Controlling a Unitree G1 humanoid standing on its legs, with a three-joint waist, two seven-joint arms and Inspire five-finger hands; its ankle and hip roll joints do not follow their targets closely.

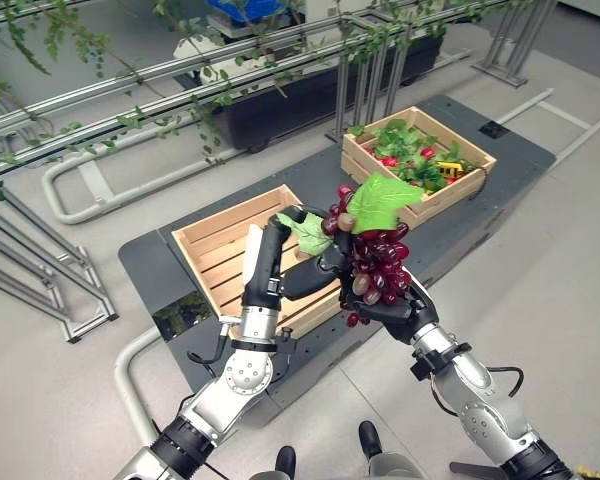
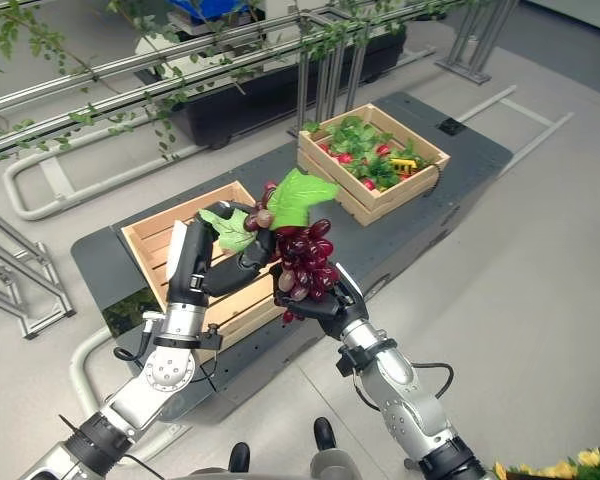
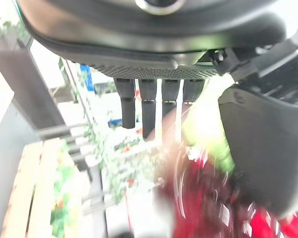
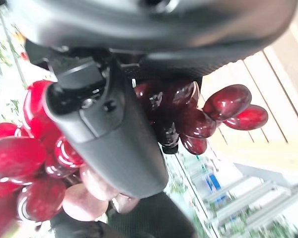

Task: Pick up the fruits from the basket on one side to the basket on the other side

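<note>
1. Grey floor, dark platform (image 1: 460,215) carrying two wooden crates well apart: slatted empty crate (image 1: 220,245) on robot's left, fruit-filled crate (image 1: 420,160) to the right.
2. Red grape bunch (image 1: 378,262) hangs upright over the near edge of the empty crate.
3. Right hand (image 1: 395,305) curled round the bunch from below; left hand (image 1: 310,270) touches its leafy stem side, fingers hooked, grasp unclear.

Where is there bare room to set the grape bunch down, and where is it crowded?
The near crate shows bare slats between its far wall and the left robot hand. The far crate is crowded with leaves and red fruit. Between the crates, the dark platform is bare. The right robot hand holds the grape bunch over the near crate's right end.
</note>
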